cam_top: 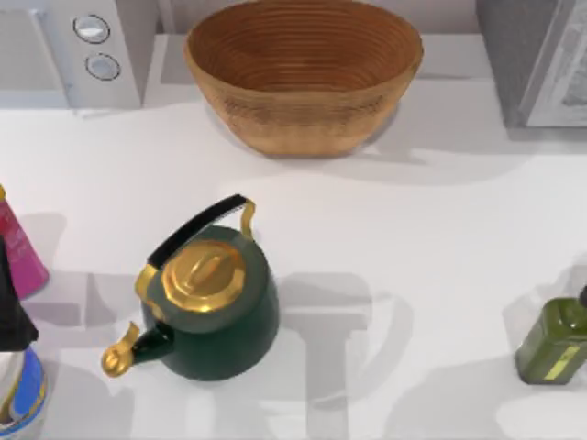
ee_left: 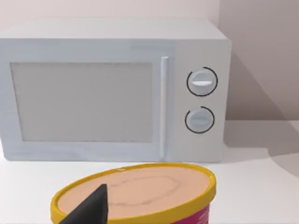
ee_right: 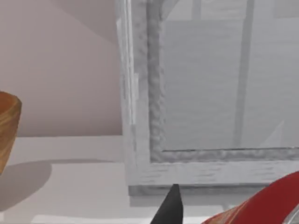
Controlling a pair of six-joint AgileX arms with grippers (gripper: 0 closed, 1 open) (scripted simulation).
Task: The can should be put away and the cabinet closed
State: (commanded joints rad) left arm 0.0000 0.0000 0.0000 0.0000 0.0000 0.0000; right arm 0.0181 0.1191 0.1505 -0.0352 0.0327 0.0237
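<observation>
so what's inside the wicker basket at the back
Nothing shows inside the wicker basket: its ribbed inner wall and floor look bare from above. Its near wall hides a strip of the interior, so that part cannot be checked. The can is elsewhere, by the cabinet.

A green kettle [cam_top: 215, 316] stands mid-table, a wicker basket [cam_top: 303, 73] behind it, a microwave [cam_top: 78, 46] far left.

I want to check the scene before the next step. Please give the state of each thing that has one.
microwave: door shut.
kettle: upright, lid on.
basket: upright, nothing inside.
green bottle: upright at the table's right edge.
can: close to the right hand's finger, in front of the cabinet.
yellow-rimmed tub: upright, near the left hand.
</observation>
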